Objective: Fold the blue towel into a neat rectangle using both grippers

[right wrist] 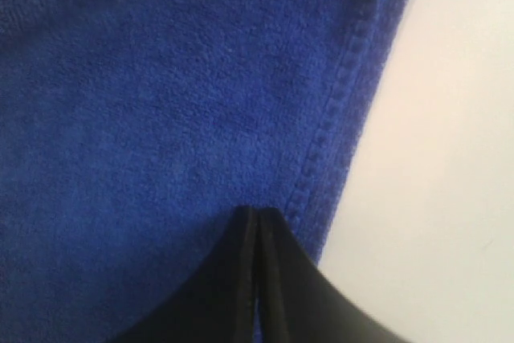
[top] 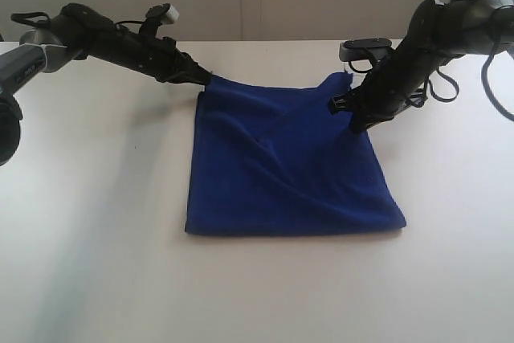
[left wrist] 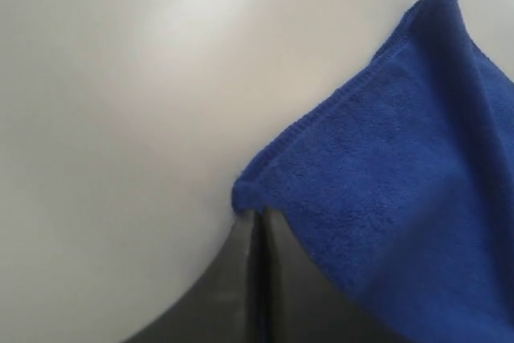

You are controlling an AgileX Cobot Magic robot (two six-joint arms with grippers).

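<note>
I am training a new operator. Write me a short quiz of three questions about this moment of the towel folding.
1. True or false: the blue towel lies fully flat and smooth on the table.
2. Where does the left gripper hold the towel, as seen in the exterior view? A: middle of the near edge. B: a far corner. C: the centre.
3. Fill in: the fingers of the right gripper are ____ (open or shut).

Key: 1 false, it is creased and raised along its far side. 2 B. 3 shut.
</note>
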